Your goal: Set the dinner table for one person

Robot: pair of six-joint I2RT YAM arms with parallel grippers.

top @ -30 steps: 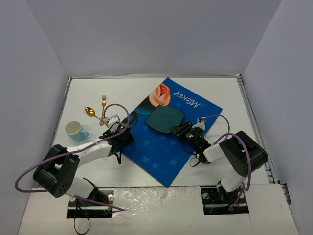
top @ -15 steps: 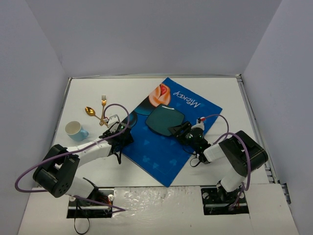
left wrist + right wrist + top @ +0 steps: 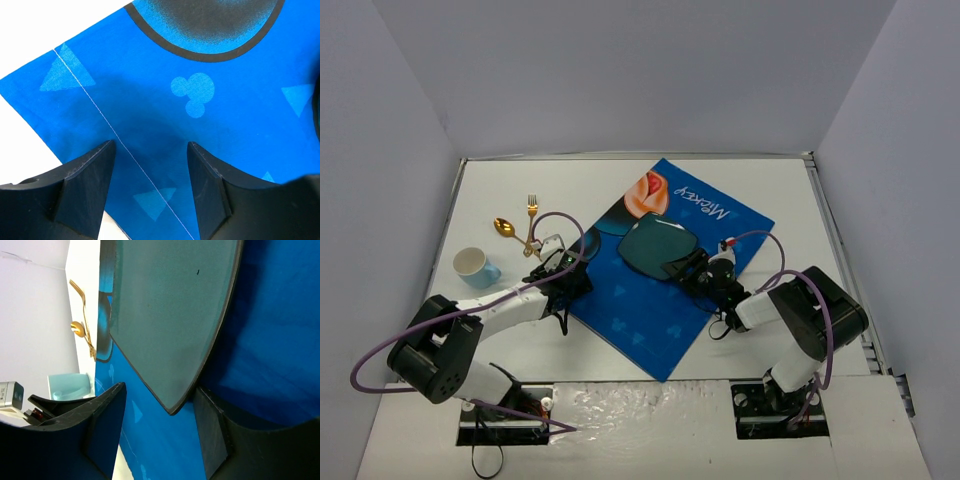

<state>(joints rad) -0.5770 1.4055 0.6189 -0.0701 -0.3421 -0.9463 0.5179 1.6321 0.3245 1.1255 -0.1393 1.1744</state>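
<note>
A dark teal plate (image 3: 656,244) lies on the blue cartoon-print mat (image 3: 640,310) on the white dinner table (image 3: 770,180). My right gripper (image 3: 686,267) is open at the plate's near right corner. In the right wrist view the plate (image 3: 170,315) has that corner between my spread fingers (image 3: 102,432), untouched by the gripper (image 3: 160,412). My left gripper (image 3: 566,280) is open and empty low over the mat's left edge. The left wrist view shows this gripper (image 3: 150,172) over the mat (image 3: 165,115).
A light blue cup (image 3: 477,266) stands at the left. A gold spoon (image 3: 505,228) and a gold fork (image 3: 532,208) lie behind it, left of the mat. The cup (image 3: 70,386) and the gold cutlery (image 3: 82,315) also show in the right wrist view. Grey walls enclose the table.
My right gripper has opened wider and sunk a little, so the plate's corner now sits between its open fingers. The left arm has not moved.
</note>
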